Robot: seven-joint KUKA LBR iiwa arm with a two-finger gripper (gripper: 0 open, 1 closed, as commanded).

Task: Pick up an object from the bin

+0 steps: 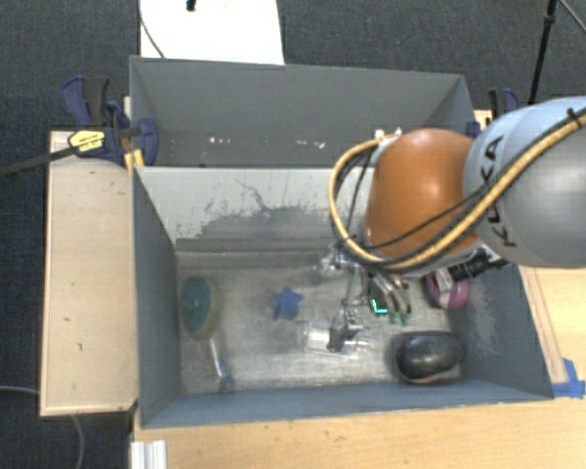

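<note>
My arm [552,198] reaches in from 3 o'clock, its rounded orange cover [418,191] looped with cables, wrist pointing down. My end effector [348,336] hangs low near the middle of the grey metal bin [156,291]; I cannot tell whether it is spread or pressed together. Just at its 9 o'clock lies a small clear glassy piece [318,338] on the scuffed floor. A smooth dark oval lump [428,356] sits at 4 o'clock, a purple cylinder [449,290] at 2 o'clock, a blue star-shaped bit [287,303] at 10 o'clock. Well apart at 9 o'clock rests a dull green oval pad [195,303].
</note>
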